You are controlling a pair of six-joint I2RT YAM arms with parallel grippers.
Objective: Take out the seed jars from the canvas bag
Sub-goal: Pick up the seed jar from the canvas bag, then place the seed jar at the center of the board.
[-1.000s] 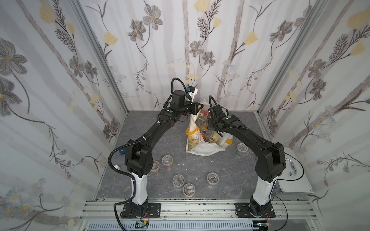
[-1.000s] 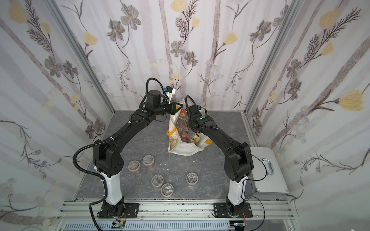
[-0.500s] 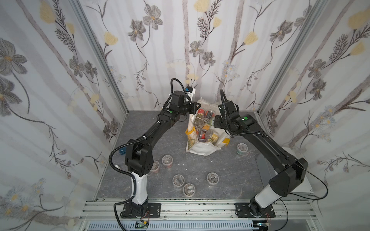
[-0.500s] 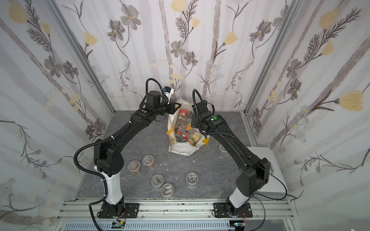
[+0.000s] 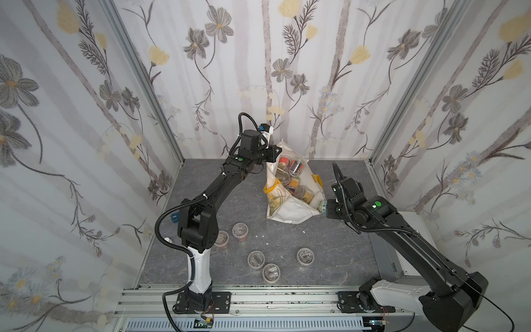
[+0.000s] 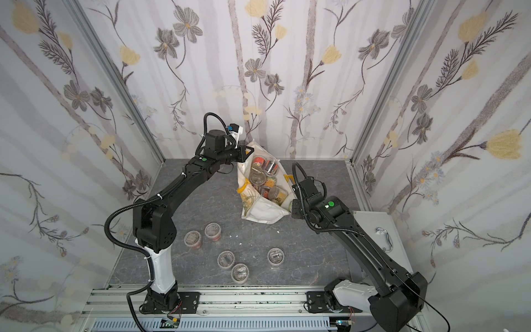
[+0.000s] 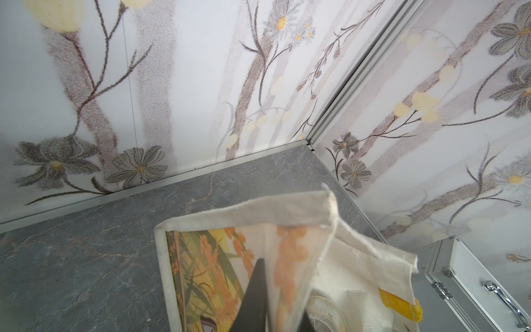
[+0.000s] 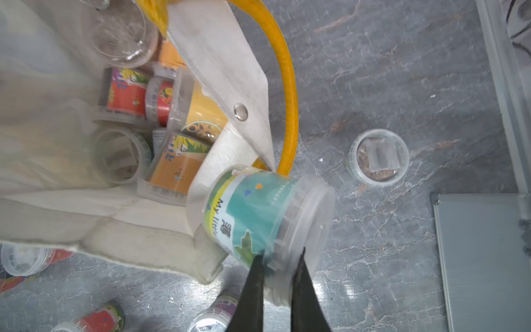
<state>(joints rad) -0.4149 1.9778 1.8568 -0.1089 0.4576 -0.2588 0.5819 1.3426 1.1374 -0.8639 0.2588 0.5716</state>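
Note:
The canvas bag (image 5: 290,211) (image 6: 264,214) lies at the back of the table with its mouth held up. My left gripper (image 5: 277,151) (image 7: 274,273) is shut on its rim cloth (image 7: 244,212). Several seed jars (image 5: 287,172) (image 8: 126,95) with red and orange labels lie inside. My right gripper (image 8: 280,255) (image 5: 323,208) is just right of the bag, shut on the lid end of a green-labelled seed jar (image 8: 258,215) that hangs tilted above the table.
Several seed jars stand on the table in front: two (image 5: 240,230) near the left arm's base, three (image 5: 271,272) at the front middle. One more jar (image 8: 377,158) stands beyond the held jar. A silver metal case (image 6: 373,230) lies at the right edge.
My right arm has drawn back out of the bag and swung right and nearer, carrying the green-labelled jar. The left gripper keeps holding the bag's rim up.

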